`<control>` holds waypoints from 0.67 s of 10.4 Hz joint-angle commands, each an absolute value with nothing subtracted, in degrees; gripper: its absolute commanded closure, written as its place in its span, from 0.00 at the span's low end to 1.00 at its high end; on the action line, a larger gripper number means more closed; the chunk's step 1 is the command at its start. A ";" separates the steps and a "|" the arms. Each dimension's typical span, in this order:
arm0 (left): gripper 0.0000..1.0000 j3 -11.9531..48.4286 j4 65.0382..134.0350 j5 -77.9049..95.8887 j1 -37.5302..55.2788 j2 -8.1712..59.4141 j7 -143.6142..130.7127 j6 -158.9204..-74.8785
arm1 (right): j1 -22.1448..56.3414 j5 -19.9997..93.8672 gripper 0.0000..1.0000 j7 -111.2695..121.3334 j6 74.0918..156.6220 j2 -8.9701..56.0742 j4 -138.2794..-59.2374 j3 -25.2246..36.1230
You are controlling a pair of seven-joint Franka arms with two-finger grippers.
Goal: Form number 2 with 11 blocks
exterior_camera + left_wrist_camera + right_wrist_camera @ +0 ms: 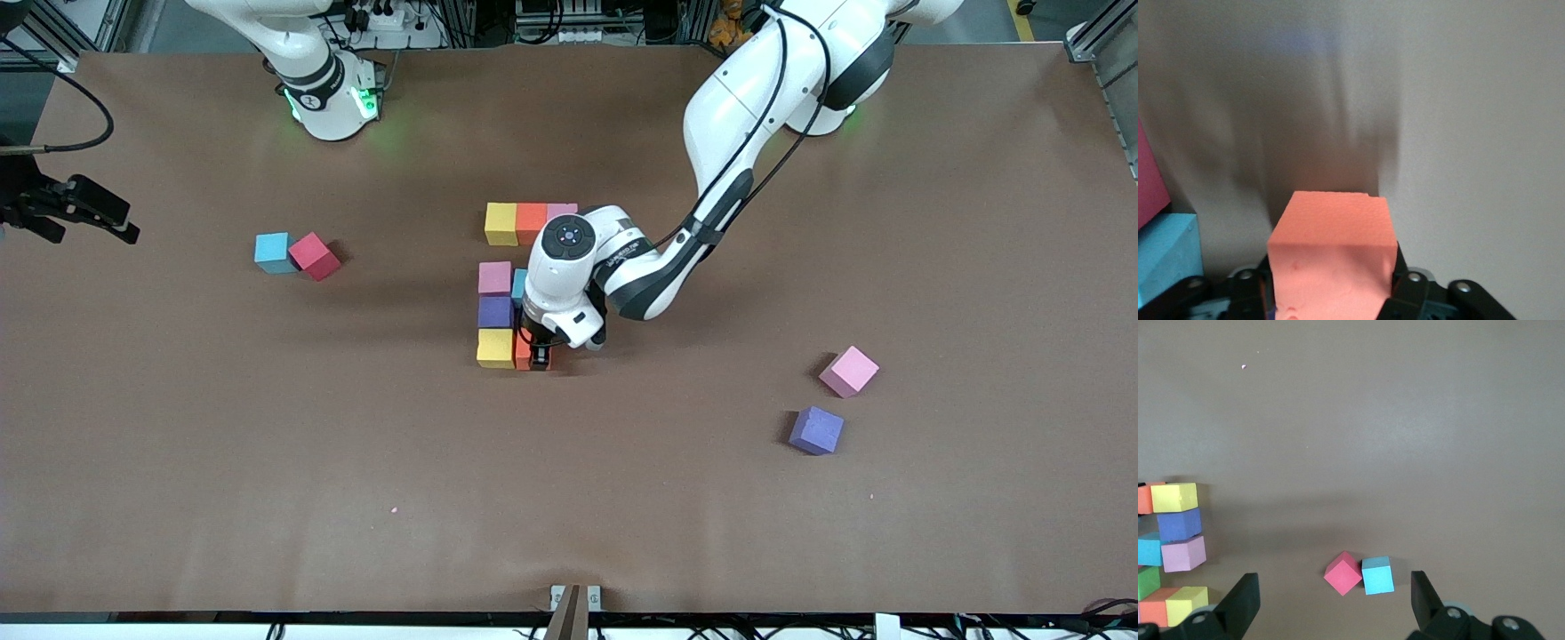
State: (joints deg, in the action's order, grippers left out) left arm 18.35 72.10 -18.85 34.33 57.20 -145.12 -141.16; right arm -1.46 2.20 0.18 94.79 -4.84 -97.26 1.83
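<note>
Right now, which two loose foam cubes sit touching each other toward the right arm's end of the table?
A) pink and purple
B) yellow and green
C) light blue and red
C: the light blue foam cube and red foam cube sit touching, apart from the digit.

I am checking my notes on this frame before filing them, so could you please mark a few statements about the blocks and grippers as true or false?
1. The left gripper is down at an orange block beside a yellow block. True.
2. The right gripper holds a red block. False: its fingers are open and empty; the red block lies on the table.
3. The red block touches a light blue block. True.
4. The loose purple block is stacked on the loose pink block. False: both sit on the table, apart, the purple one nearer the front camera.
5. The digit already has all eleven blocks. False: four still lie loose.
</note>
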 commanded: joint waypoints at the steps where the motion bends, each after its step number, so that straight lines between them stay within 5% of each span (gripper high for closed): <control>1: 0.00 17.32 70.84 -17.58 35.68 58.45 -145.20 -142.38 | 0.08 3.16 0.00 -2.29 93.70 -6.50 -96.95 0.44; 4: 0.00 17.40 70.93 -17.58 35.68 57.66 -145.19 -142.38 | -1.22 2.72 0.00 -2.46 94.47 -11.24 -102.81 1.05; 7: 0.00 17.84 71.10 -17.67 35.94 57.04 -145.20 -142.30 | 0.96 2.20 0.00 -12.36 94.66 -10.90 -100.74 -2.09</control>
State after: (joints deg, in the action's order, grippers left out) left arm 18.37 71.05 -18.85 34.91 57.91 -145.12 -142.26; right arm -0.08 2.22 -7.06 94.05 -9.88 -100.66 0.06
